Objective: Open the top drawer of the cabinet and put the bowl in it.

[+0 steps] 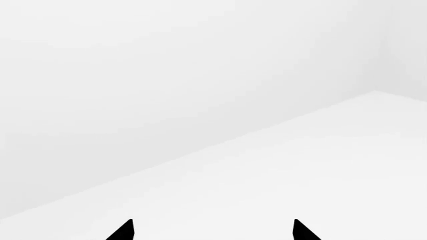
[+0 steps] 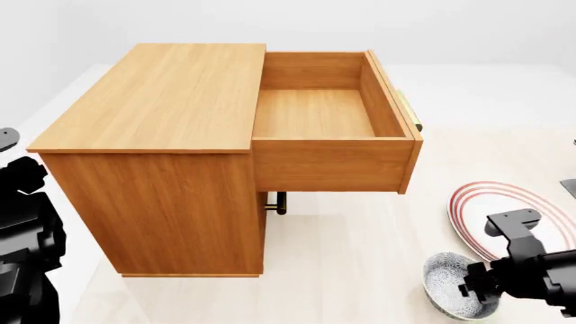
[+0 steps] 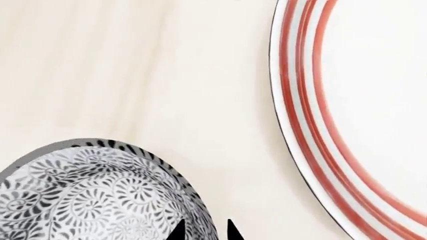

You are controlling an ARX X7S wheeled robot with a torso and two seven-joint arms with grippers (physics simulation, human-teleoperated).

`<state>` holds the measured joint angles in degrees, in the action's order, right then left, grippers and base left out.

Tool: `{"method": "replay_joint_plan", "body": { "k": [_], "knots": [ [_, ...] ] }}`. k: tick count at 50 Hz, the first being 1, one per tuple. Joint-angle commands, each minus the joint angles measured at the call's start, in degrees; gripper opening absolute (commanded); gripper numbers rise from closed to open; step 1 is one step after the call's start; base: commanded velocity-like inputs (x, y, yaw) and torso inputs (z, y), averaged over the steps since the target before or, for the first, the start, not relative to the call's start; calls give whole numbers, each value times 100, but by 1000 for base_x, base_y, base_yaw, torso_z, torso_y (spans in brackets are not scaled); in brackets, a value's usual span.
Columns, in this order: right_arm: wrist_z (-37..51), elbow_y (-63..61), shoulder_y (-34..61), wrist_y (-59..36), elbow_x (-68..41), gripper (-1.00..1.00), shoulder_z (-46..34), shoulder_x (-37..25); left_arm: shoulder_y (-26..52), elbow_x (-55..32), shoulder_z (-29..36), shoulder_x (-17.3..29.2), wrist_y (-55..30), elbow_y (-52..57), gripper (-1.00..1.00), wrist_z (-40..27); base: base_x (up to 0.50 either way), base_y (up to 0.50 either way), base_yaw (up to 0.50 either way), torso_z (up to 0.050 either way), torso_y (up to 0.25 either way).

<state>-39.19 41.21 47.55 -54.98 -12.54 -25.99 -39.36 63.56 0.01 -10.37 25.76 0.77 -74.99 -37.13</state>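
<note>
The top drawer (image 2: 315, 111) is already pulled open and empty. The bowl's (image 3: 93, 195) rim is pinched by the right hand (image 3: 203, 231); lifting it in remains.

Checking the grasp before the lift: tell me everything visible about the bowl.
The bowl is small, round and deep, white with a dense blue-grey swirl pattern inside and a dark rim, ceramic-looking. It sits upright on the pale floor, close beside the red-ringed plate without touching it, well in front of the open top drawer. The right gripper straddles its rim, one fingertip inside and one outside.
</note>
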Motion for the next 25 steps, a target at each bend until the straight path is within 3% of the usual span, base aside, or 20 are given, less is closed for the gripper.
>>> {"method": "replay_joint_plan", "body": {
  "k": [1,25],
  "knots": [
    [72,69,19,93,145,-100,54,35,-8,-2,-1,-2,12,0,100,-20,0,0,0,0,0],
    [875,-2048,378,-1636,-650,-100,1711,-579,-10,0,-14,-30,16,0,100,4,0,0,0,0,0]
  ]
}}
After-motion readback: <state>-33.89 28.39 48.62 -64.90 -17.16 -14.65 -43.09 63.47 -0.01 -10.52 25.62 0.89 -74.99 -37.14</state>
